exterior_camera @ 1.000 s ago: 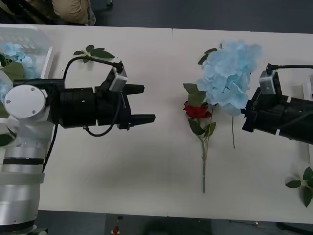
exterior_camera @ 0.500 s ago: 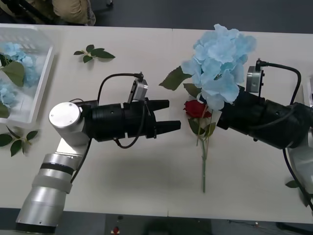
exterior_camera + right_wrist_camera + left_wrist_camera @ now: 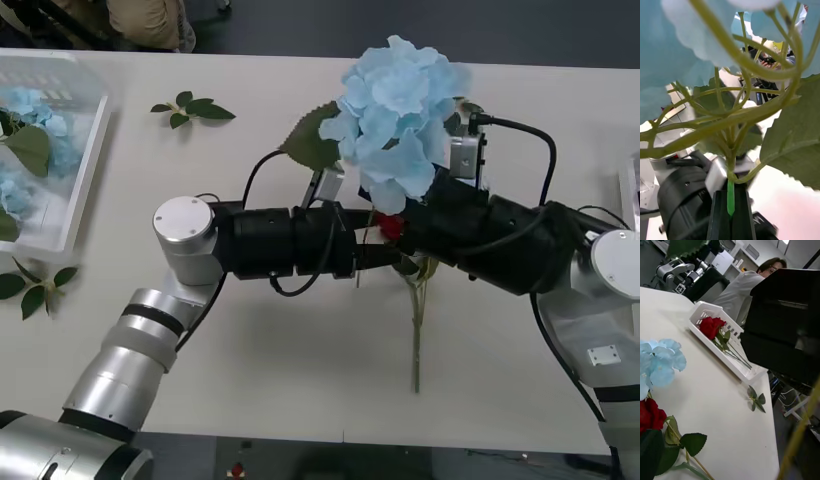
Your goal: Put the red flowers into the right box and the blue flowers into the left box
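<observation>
One blue flower (image 3: pixel 398 110) is held above the middle of the white surface (image 3: pixel 300 340), its stem clamped in the right gripper (image 3: pixel 730 210). One red flower (image 3: pixel 391 226) lies beneath it on the surface. The left gripper (image 3: pixel 372 250) is met at the stem; it is open, but whether it is starting to close cannot be told. More blue flowers are held in the left box (image 3: pixel 85 150); red flowers lie in the right box (image 3: pixel 703 309). No writing is legible.
</observation>
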